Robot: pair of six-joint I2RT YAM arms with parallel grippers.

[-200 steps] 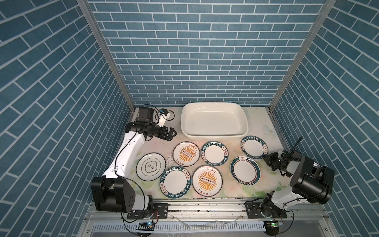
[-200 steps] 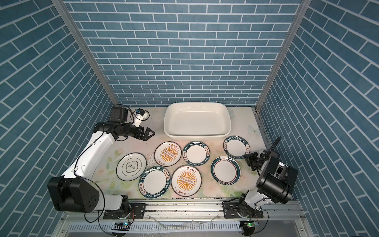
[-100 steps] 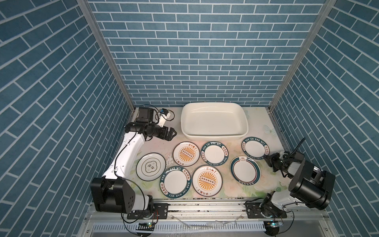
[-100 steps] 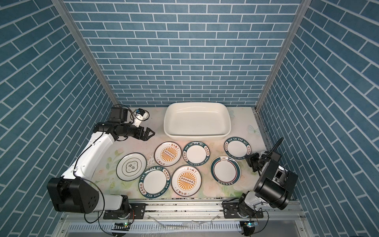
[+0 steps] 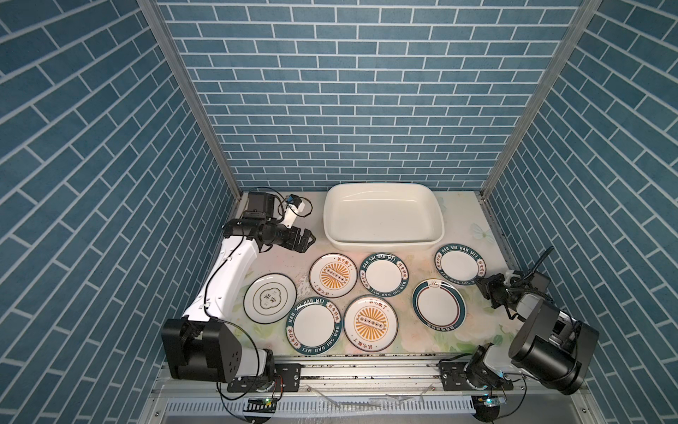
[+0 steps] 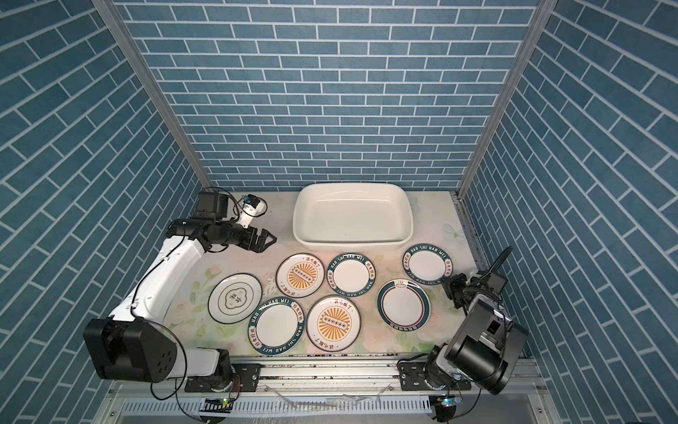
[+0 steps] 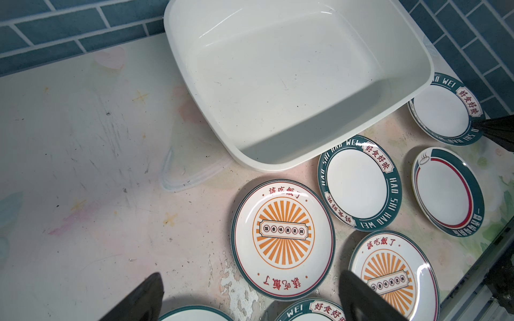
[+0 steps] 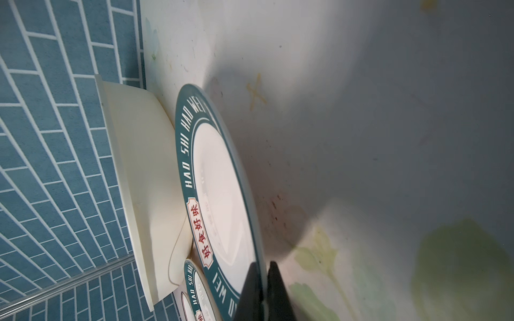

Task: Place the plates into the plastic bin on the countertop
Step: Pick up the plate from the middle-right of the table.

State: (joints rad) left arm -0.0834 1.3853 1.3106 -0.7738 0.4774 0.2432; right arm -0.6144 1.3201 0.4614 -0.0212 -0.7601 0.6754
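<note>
Now | right gripper (image 8: 263, 268) pinched rim of lettered plate (image 5: 458, 265) at right edge of countertop (image 5: 480, 330), likely for lifting into plastic bin (image 5: 381, 245) | left gripper (image 5: 308, 242) hung wide, empty

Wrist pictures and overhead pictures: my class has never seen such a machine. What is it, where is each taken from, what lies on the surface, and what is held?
Two robot arms stand at a flowery countertop. Two pictures look down from overhead; two come from cameras on the arms' wrists. Seven plates lie beside a cream plastic bin, none inside. The jaws of the right arm pinch the rim of a teal-lettered plate. The jaws of the left arm stand open, holding nothing.
</note>
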